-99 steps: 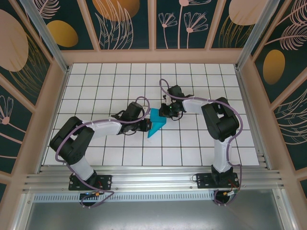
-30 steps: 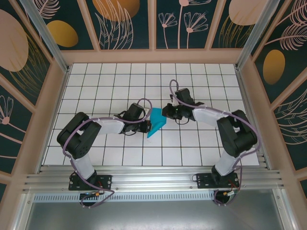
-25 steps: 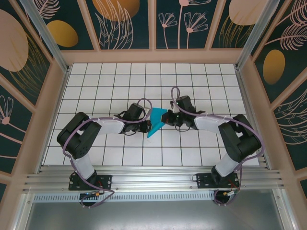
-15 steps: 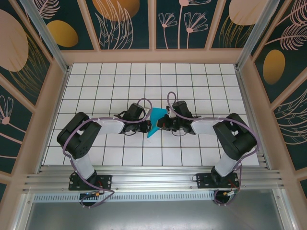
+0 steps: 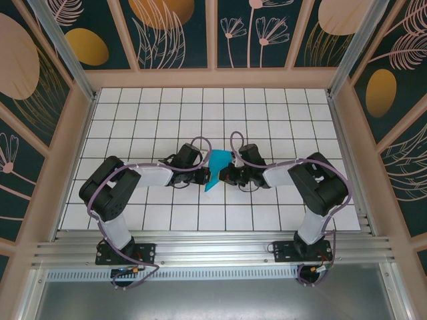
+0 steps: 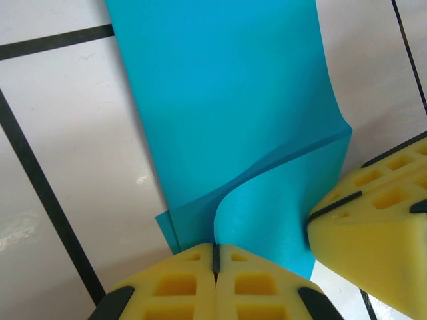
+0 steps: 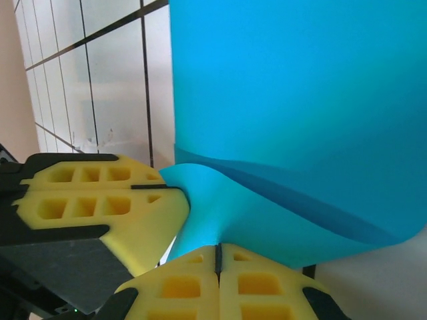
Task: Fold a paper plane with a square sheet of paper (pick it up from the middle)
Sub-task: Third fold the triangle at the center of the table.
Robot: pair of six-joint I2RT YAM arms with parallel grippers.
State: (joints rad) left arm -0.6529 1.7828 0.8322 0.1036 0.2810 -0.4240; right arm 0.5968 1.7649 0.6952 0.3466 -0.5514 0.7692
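On the table [image 5: 133,120], left claw [image 6: 215,257] and right claw [image 7: 217,257] each pinch the folded teal paper [image 6: 227,100] between them.

Our left gripper [image 6: 215,252] pinches the teal paper [image 6: 227,113] at bottom centre. We see the right gripper [image 6: 320,217] touching it lower right.

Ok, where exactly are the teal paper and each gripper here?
teal paper [image 6: 227,100]: left wrist view, on its flat upper layer.
left gripper [image 6: 215,249]: left wrist view, on the seam between its shut fingertips, at the paper's edge.
right gripper [image 7: 217,251]: right wrist view, on the seam between its shut fingertips.
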